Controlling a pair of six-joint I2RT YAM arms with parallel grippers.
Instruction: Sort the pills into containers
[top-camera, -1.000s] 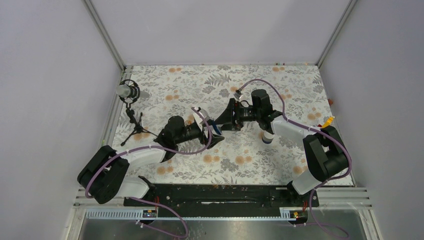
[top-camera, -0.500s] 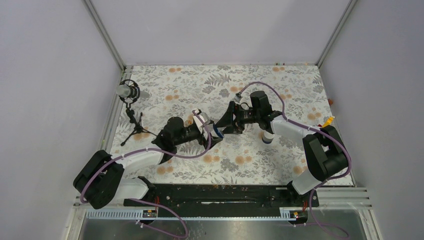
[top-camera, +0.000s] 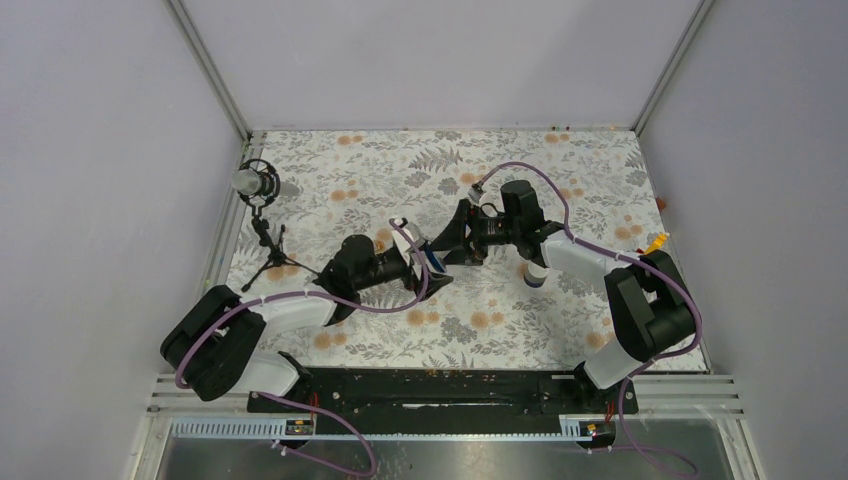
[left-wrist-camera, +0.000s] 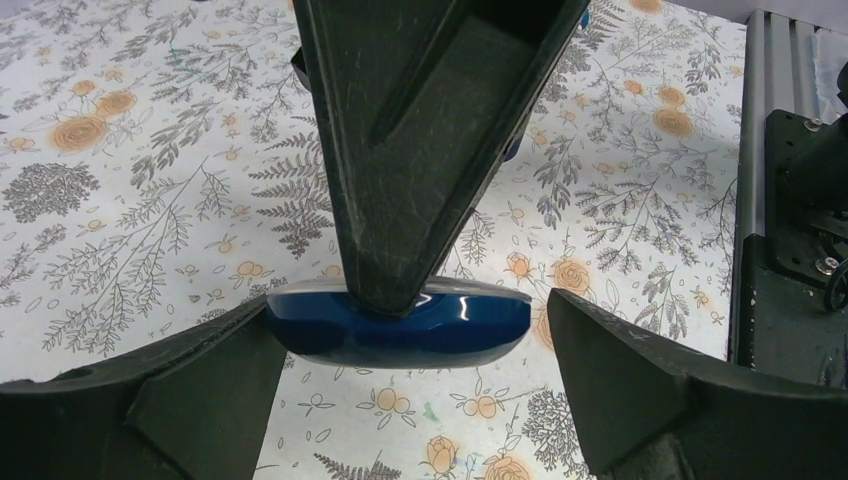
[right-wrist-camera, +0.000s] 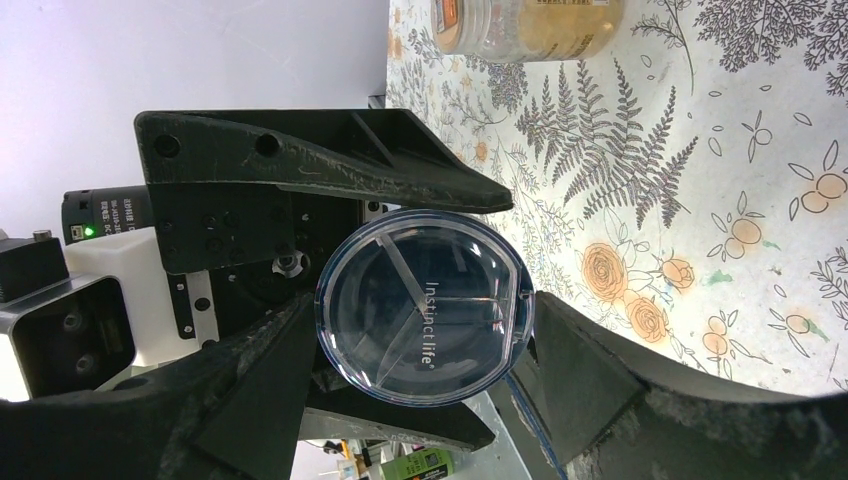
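A round blue pill case (right-wrist-camera: 400, 330) with a clear divided lid hangs above the table between both grippers; it shows edge-on in the left wrist view (left-wrist-camera: 480, 322). My right gripper (right-wrist-camera: 425, 305) is shut on its rim. My left gripper (left-wrist-camera: 408, 335) is open around it: one finger touches the case's end, the other stands apart. In the top view the grippers meet at mid-table (top-camera: 437, 256). A translucent amber bottle (right-wrist-camera: 525, 22) stands on the cloth. A dark bottle with a white cap (top-camera: 536, 275) stands by the right arm. I cannot make out any pills.
A microphone on a small tripod (top-camera: 260, 190) stands at the left edge. A yellow-orange toy piece (top-camera: 655, 243) lies at the right edge behind the right arm. The floral cloth (top-camera: 480, 320) covers the table, with walls on three sides.
My left gripper has opened a little wider around the case. The right arm and the case have barely moved.
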